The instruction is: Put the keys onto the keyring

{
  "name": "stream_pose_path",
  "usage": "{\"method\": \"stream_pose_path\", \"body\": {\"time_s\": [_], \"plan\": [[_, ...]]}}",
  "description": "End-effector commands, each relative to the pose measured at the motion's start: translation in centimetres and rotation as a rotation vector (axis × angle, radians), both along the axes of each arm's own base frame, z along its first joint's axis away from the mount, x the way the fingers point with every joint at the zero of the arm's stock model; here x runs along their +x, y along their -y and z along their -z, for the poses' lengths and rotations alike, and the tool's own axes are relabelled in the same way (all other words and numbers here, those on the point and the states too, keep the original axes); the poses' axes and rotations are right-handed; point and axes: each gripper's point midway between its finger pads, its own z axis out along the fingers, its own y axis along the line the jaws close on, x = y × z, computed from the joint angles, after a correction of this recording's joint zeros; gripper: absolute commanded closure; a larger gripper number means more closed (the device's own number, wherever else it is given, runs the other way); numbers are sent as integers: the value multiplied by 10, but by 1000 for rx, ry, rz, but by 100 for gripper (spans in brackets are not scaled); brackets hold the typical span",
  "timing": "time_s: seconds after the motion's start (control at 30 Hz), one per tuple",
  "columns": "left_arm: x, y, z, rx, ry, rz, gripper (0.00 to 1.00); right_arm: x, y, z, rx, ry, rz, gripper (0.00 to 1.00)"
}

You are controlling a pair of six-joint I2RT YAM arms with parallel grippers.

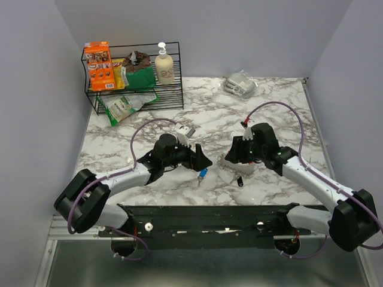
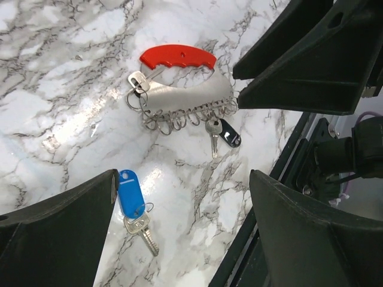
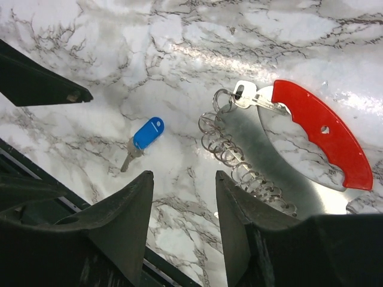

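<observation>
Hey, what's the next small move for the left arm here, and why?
Probably nudge the left gripper sideways to centre it over the blue-tagged key. That key lies loose on the marble, apart from the keyring, right beside one finger rather than midway between the wide-open jaws.

The black two-finger left gripper (image 2: 182, 182) gapes wide; the black right gripper (image 3: 182, 188) stands half parted. The white left arm (image 1: 128, 176) and white right arm (image 1: 311, 179) angle inward, wrists low.

Blue-tagged key (image 2: 130, 200) lies flat, loose, near the red-handled keyring (image 2: 185, 98)
</observation>
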Motion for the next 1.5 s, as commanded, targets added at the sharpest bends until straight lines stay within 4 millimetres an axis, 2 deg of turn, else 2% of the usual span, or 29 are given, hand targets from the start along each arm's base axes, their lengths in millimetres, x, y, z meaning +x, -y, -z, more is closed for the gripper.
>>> {"method": "stream_pose_path", "body": {"time_s": [0.0, 0.03, 0.1, 0.17, 0.2, 0.27, 0.4, 0.47, 0.63, 0.67, 0.83, 1.0, 1.03, 1.07, 1.1, 1.13, 1.2, 1.47], "plan": [[9, -12, -15, -50, 56, -61, 1, -10, 15, 9, -38, -18, 55, 45], [10, -14, -22, -76, 70, -72, 1, -13, 17, 14, -43, -26, 61, 45], [12, -23, -20, -89, 70, -100, 1, -14, 21, 13, -45, -13, 79, 45], [13, -27, -29, -128, 79, -116, 1, -15, 25, 16, -55, -12, 99, 46], [15, -33, -26, -131, 69, -137, 1, -15, 27, 16, -57, -7, 106, 46], [16, -37, -32, -162, 80, -150, 1, -15, 30, 15, -61, 3, 122, 46], [24, -45, -29, -143, 68, -189, 1, -13, 40, 15, -80, 30, 168, 46], [26, -46, -21, -114, 36, -193, 1, -13, 41, 12, -72, 42, 174, 47], [28, -32, -20, -122, -27, -149, 2, -11, 34, 8, -44, 43, 153, 47], [29, -30, -15, -118, -47, -143, 3, -11, 30, 6, -27, 42, 140, 47], [31, -14, -13, -128, -88, -105, 12, -9, 20, 10, -8, 18, 106, 47], [29, 12, 6, -65, -120, -37, 23, -8, 16, 11, 1, 15, 89, 47], [33, 17, 3, -56, -108, -37, 25, -8, 16, 12, 2, 13, 89, 47], [32, 21, 12, -32, -117, -22, 27, -7, 16, 11, 2, 15, 88, 47], [33, 24, 16, -8, -91, -1, 32, -8, 15, 11, 6, 12, 82, 47], [35, 30, 15, 4, -79, 7, 34, -9, 14, 11, 10, 10, 78, 47], [36, 33, 29, 56, -60, 30, 38, -12, 8, 9, 39, 5, 48, 47], [37, 48, 45, 202, 63, 98, 40, -15, 5, 2, 124, -12, 21, 47]]}}
